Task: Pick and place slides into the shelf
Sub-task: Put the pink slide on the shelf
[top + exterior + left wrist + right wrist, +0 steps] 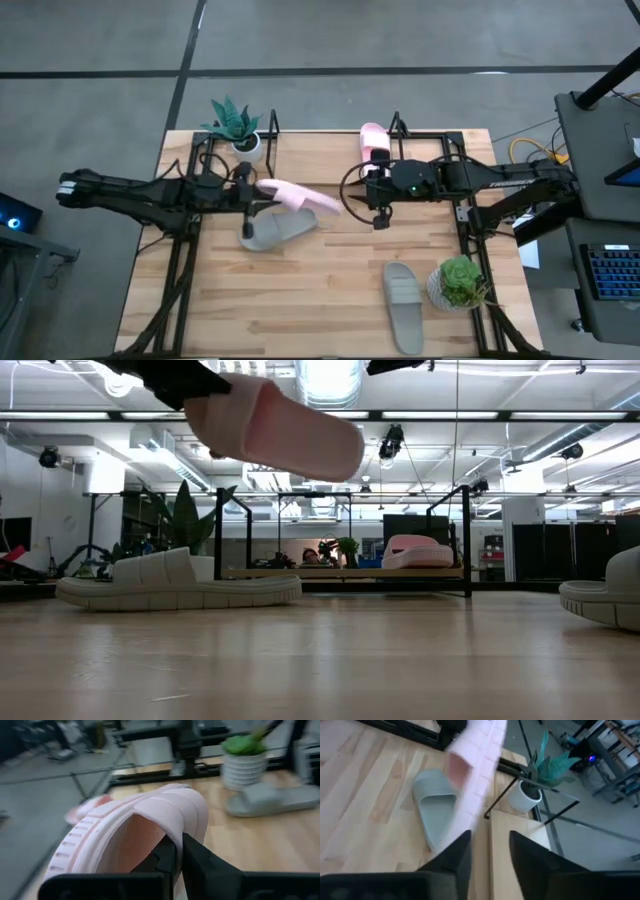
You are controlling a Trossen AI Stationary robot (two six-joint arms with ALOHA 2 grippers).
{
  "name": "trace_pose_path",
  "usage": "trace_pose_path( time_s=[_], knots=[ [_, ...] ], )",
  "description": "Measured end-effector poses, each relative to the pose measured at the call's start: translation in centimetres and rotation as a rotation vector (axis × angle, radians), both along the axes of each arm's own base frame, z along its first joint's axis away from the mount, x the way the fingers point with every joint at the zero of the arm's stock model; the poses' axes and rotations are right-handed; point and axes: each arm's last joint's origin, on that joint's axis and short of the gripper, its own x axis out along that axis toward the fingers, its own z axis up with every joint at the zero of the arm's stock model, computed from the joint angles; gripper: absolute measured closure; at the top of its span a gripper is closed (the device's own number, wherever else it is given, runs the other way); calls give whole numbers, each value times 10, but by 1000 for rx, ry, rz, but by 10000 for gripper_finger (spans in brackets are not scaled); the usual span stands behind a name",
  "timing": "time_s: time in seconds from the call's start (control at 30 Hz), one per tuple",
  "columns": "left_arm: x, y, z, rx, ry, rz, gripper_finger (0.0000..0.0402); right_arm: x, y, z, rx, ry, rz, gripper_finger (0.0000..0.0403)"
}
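My left gripper [250,197] is shut on a pale pink slide [300,197], which hangs in the air above the table's middle and shows at the top of the low view [280,430]. A grey-green slide [275,232] rests sole-down on the table just below it. My right gripper [378,214] is open and empty, hovering a little right of the held slide's free end. The second pink slide [375,142] sits on the shelf [340,572] at the far edge. Another grey-green slide [405,305] lies near the right front. My left gripper pinches the pink slide's broad strap [172,827] at its edge; one finger [162,860] is under the strap and the other [205,865] outside it. The fingers come level from the table's left. The slide is lifted clear, its free end pointing right.
A spiky potted plant [235,125] stands at the shelf's far left end. A round green plant in a white pot [460,282] stands right of the near grey-green slide. Black arm-mount frames run down both table sides [180,270].
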Motion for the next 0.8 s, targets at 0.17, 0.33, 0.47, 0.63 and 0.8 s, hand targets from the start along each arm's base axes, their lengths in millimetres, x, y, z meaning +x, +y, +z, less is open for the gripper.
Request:
trace_pose_path(
  time_s=[0.17, 0.33, 0.47, 0.63, 0.8],
  knots=[
    [12, 0, 1, 58, -45, 14, 402, 0, 0, -1, 37, 0, -26, 198],
    [23, -1, 4, 105, -99, 14, 402, 0, -1, -1, 48, -5, -42, 152],
    [29, -1, 5, 158, -128, 37, 402, -1, -1, -1, 70, -2, -56, 134],
    [38, -1, 4, 197, -151, 44, 402, -2, -2, -4, 54, 20, -80, 129],
    [45, -2, 3, 234, -172, 40, 402, -4, -5, -5, -14, 38, -159, 135]
  ],
)
